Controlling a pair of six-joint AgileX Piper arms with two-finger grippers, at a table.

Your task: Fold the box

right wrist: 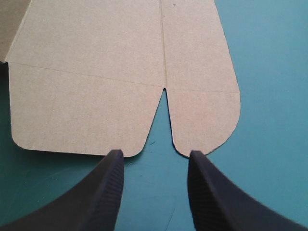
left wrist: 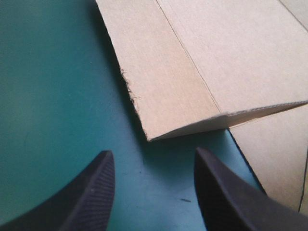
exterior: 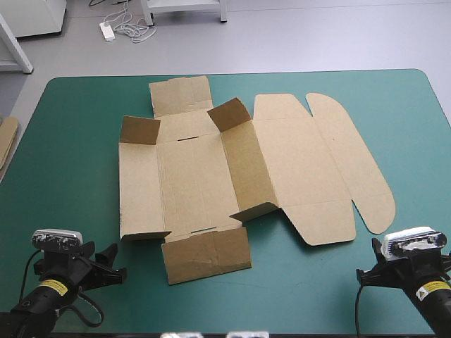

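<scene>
Fingers (left wrist: 91, 192) of left gripper (left wrist: 151, 159) stand apart, nothing between them; same for right gripper (right wrist: 154, 156). Brown box (exterior: 211, 176) sits mid-way on teal-green counter (exterior: 77, 127), unfolded: two long walls (exterior: 246, 169) part-raised, lid panel (exterior: 303, 169) flat toward right edge. Left gripper at near-left corner, a lifted box corner just ahead. Right gripper at near-right corner, lid's rounded flaps (right wrist: 204, 120) just ahead. More board (exterior: 5, 141) at left edge.

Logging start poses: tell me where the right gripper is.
In the high view, the right gripper is at the table's near right corner. It is open, just short of the box, aimed at the notch between its lid's two rounded flaps.
</scene>
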